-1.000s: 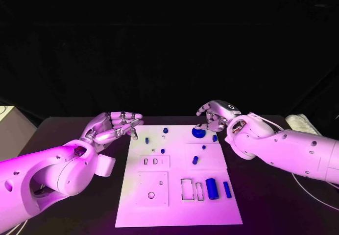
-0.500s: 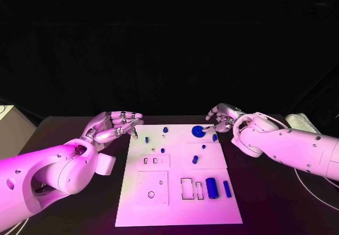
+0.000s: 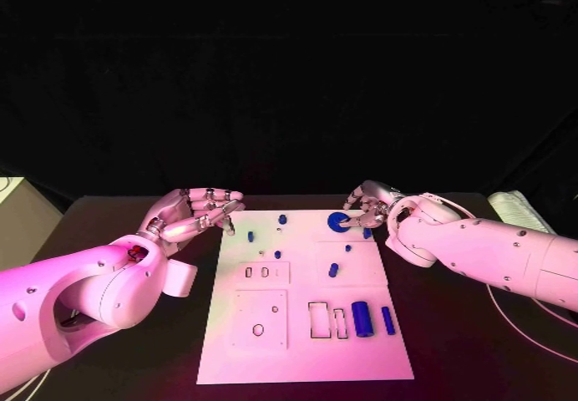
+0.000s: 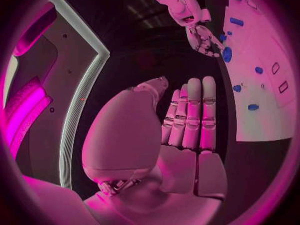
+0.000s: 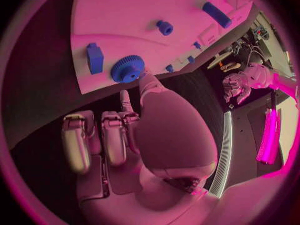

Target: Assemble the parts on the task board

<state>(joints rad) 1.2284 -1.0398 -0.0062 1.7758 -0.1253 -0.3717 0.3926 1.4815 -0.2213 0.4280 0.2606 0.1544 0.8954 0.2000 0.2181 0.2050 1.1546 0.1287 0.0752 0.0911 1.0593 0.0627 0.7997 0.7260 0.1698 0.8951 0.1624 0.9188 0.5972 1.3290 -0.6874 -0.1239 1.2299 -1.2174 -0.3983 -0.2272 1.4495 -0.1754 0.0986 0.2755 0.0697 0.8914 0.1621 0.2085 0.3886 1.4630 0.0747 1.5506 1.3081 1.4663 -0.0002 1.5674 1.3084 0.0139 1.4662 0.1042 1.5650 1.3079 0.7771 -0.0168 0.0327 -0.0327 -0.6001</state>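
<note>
At the board's (image 3: 301, 334) far right corner, the right hand (image 3: 367, 207) touches a blue gear (image 3: 338, 222) lying flat with one fingertip, other fingers curled. Beside the far left corner, the left hand (image 3: 193, 215) hovers empty, fingers loosely bent.

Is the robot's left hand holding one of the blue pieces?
No, the left hand hangs beside the task board with nothing in its fingers.

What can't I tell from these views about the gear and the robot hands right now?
- Gear: right robot hand fingertip reaches it; head view too small to tell whether it is gripped or seated.
- Left robot hand: palm side hidden in the left wrist view.
- Small far-edge parts: shapes too small in the head view.
</note>
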